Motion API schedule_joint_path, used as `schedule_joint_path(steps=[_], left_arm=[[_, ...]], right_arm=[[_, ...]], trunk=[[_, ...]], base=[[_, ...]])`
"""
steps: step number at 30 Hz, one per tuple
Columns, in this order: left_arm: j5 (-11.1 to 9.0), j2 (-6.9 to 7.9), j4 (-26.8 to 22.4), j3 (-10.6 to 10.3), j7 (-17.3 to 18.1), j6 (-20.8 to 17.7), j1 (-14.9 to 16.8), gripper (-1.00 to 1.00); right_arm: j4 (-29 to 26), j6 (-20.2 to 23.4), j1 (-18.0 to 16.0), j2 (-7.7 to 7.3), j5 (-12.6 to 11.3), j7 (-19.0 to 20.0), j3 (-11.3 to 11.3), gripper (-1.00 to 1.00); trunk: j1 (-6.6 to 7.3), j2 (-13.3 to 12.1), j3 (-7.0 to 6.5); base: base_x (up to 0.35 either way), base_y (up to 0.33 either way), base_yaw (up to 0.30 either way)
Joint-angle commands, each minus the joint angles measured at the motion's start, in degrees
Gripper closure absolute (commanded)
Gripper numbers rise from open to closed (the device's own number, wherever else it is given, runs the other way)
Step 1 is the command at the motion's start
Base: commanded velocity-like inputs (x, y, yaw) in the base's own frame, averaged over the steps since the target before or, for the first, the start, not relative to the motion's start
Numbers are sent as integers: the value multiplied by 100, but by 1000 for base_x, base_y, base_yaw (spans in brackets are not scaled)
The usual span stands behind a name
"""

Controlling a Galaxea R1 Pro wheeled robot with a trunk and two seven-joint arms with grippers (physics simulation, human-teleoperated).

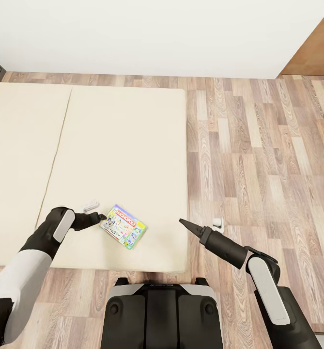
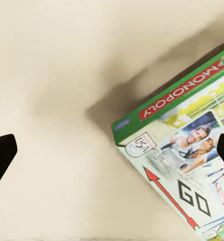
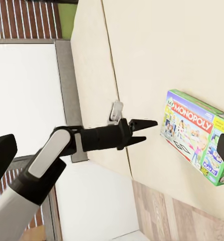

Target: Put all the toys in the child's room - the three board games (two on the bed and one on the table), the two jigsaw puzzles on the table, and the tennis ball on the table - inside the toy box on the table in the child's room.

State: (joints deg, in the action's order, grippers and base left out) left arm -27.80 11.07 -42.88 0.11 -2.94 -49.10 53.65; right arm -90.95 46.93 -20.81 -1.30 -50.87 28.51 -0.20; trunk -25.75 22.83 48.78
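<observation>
One board game, a green-edged Monopoly box with a white colourful cover, lies flat near the front edge of the bed on its beige mattress. My left gripper is open just beside the box's left corner. In the left wrist view that corner lies between the spread fingertips. My right gripper hovers open over the bed's right edge, apart from the box. The right wrist view shows the box and the left gripper facing it. The table and toy box are out of view.
Wood-plank floor runs along the bed's right side and front. A white wall stands behind the bed, with a brown panel at the far right. My own base sits against the bed's front edge.
</observation>
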Motion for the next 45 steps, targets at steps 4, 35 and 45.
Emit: schedule_joint_path(steps=[4, 35, 45], left_arm=[[-55, -7, 160, 5, -13, 33, -2, -100], [-42, -35, 263, -33, 925, 504, -127, -100], [-49, -27, 263, -21, 980, 677, -127, -100]], right_arm=[[-2, 27, -2, -1, -11, 5, -3, -100], [-2, 27, -2, -1, -11, 5, 2, -100], [-2, 27, -2, -1, -11, 5, 1, -100]], trunk=[[-3, 9, 6], [-3, 9, 6], [-3, 9, 6]], base=[[0, 0, 0], [0, 0, 0], [0, 0, 0]])
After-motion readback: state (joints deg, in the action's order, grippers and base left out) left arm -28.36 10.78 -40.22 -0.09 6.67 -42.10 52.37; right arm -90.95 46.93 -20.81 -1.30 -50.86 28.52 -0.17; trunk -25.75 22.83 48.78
